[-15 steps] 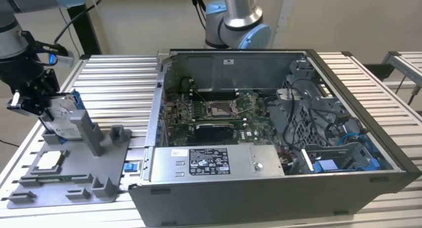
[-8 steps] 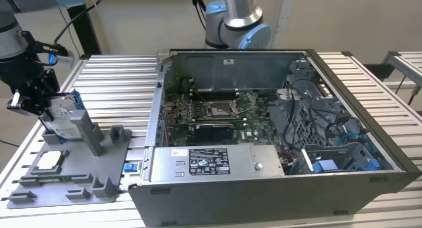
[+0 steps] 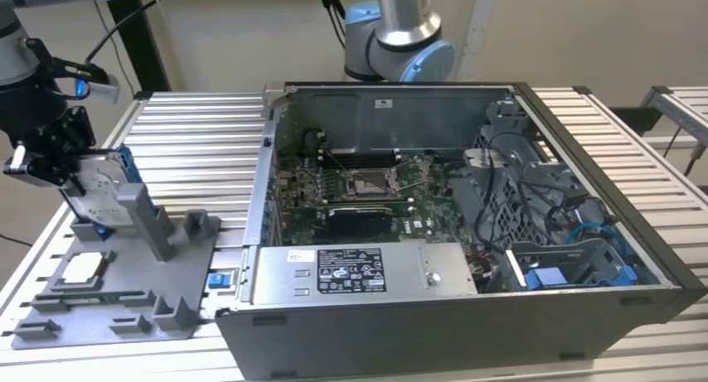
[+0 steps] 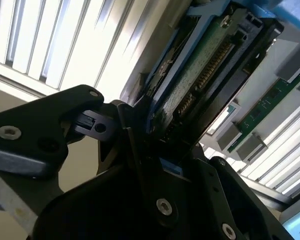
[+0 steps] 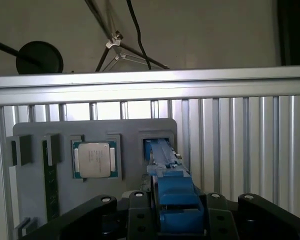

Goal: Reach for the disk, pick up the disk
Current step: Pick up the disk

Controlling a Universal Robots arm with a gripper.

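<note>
Fingers (image 5: pixel 139 207) of the black gripper (image 5: pixel 175 202) pinch the flat silver blue-railed disk (image 3: pixel 102 181), upright at the grey plastic fixture (image 3: pixel 122 307), apparently for a straight lift.

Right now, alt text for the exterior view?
The arm's end effector is at the upright, blue-railed disk, by a gray fixture at the exterior view's left. An open computer case sits beside it, motherboard exposed, all on a slatted metal table.
</note>
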